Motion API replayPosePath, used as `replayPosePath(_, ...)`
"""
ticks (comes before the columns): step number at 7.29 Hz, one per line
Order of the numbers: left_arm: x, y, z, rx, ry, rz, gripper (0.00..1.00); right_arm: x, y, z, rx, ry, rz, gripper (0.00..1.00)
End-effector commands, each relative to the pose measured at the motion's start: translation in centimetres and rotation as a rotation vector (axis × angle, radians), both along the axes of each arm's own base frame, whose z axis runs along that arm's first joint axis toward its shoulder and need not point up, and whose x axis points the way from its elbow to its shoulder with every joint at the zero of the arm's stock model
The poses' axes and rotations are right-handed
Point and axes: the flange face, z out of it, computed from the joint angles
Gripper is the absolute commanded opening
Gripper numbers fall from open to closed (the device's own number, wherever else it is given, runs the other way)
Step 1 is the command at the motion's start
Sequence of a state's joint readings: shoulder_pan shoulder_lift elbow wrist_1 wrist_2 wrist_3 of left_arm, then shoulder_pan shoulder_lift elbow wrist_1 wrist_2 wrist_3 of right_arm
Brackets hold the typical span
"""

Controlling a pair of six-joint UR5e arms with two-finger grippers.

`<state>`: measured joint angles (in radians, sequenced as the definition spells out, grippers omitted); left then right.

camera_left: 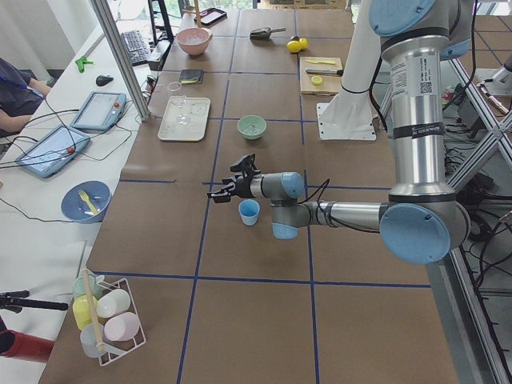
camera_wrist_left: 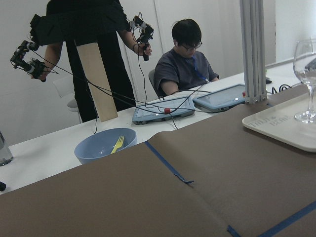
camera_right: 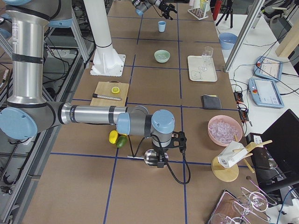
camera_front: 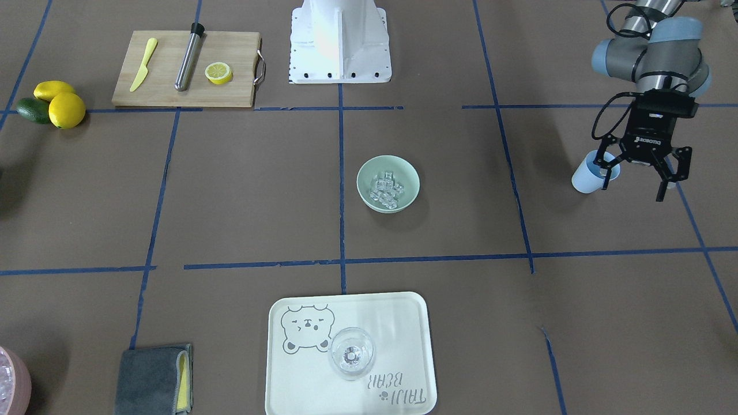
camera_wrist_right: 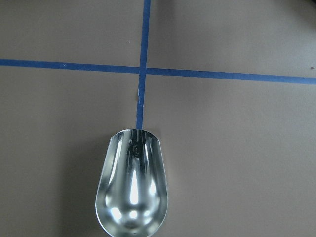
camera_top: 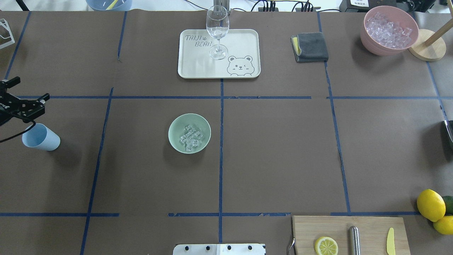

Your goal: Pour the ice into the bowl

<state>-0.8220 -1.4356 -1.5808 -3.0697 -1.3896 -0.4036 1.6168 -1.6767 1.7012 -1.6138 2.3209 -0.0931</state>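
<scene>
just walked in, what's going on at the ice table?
The pour looks done: the ice sits in the mint-green bowl at mid-table. The left end effector is open and grips nothing; the light blue cup stands on the table next to it. The right end effector is at the far end of the table, over an empty metal scoop. Whether it grips the scoop cannot be told from these views.

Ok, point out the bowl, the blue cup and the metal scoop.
bowl (camera_top: 174, 135): overhead view, on its bare inner wall at the left.
blue cup (camera_top: 46, 141): overhead view, on its outer side.
scoop (camera_wrist_right: 132, 190): right wrist view, in the middle of its hollow.
</scene>
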Motion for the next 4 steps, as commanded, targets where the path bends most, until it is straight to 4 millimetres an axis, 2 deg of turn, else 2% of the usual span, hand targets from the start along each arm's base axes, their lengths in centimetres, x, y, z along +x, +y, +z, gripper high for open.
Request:
replayPosePath(1, -8.1, -5.2, -1.1, -0.155, -0.198, 0.052, 1.00, 0.0, 0.0, -0.2, 0.000, 0.000, 0.003, 1.00)
replayPosePath(2, -11.8, -9.1, -3.2, -0.277, -0.216, 0.074, 1.00, 0.0, 0.0, -0.3, 0.002, -0.001, 0.004, 1.00)
replayPosePath(3, -16.1, -10.8, -2.4, -0.501, -0.161, 0.131, 1.00, 0.0, -0.1, -0.6, 0.009, -0.004, 0.004, 1.00)
replayPosePath(4, -18.6, -12.7, -1.6, -0.702, -0.155, 0.132, 1.00, -0.1, -0.2, -1.5, 0.024, -0.010, 0.006, 1.00)
